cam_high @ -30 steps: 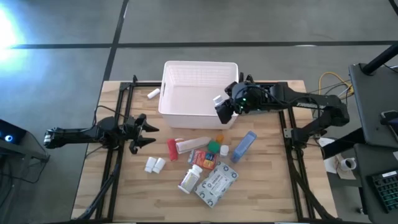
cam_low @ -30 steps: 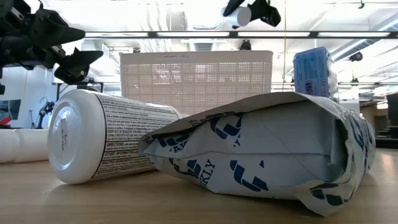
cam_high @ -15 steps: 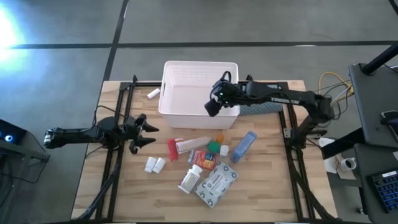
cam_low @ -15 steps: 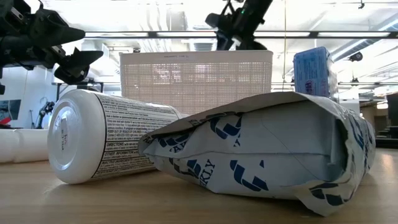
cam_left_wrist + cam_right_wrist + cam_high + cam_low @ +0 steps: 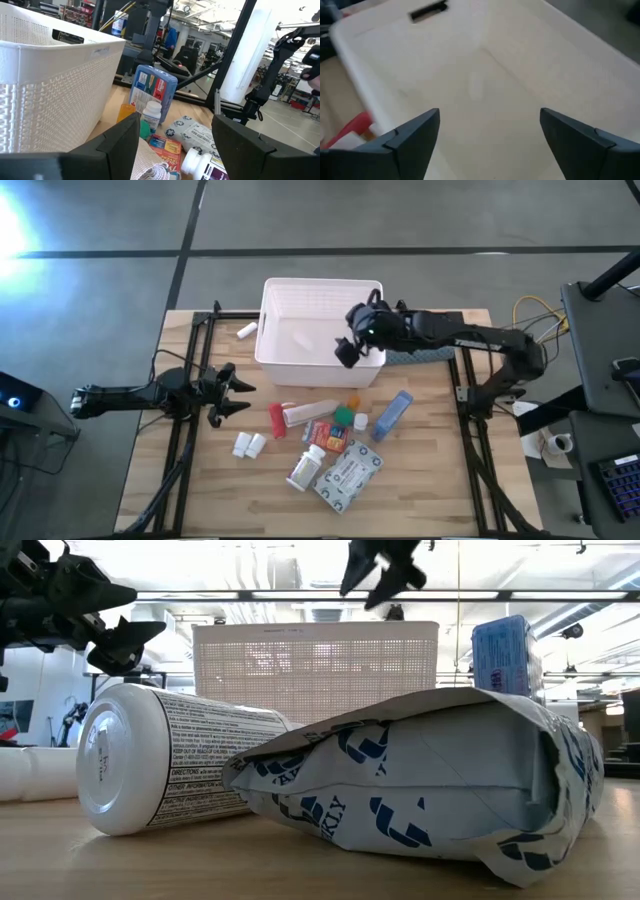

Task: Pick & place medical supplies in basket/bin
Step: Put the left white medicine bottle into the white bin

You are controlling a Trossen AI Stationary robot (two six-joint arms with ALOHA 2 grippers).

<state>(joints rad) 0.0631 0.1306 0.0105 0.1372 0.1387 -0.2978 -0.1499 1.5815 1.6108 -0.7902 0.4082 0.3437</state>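
The white latticed basket stands at the table's far middle. My right gripper hovers open and empty above its right near part; it also shows in the low view. A pale blurred shape lies on the basket's floor. Supplies lie on the table near of the basket: a red-capped tube, a blue-white box, a red-orange box, a pill bottle and a grey-white packet. My left gripper waits open at the left.
Two small white bottles lie near my left gripper, and one white item lies left of the basket. Green and orange bits sit by the tube. A teal pad lies under the right arm. Black frame rails run along both table sides.
My right gripper has carried a small white bottle from the basket's right rim toward the table's left, over the basket. It has opened and let go: the bottle no longer shows between its fingers. The left arm has kept still.
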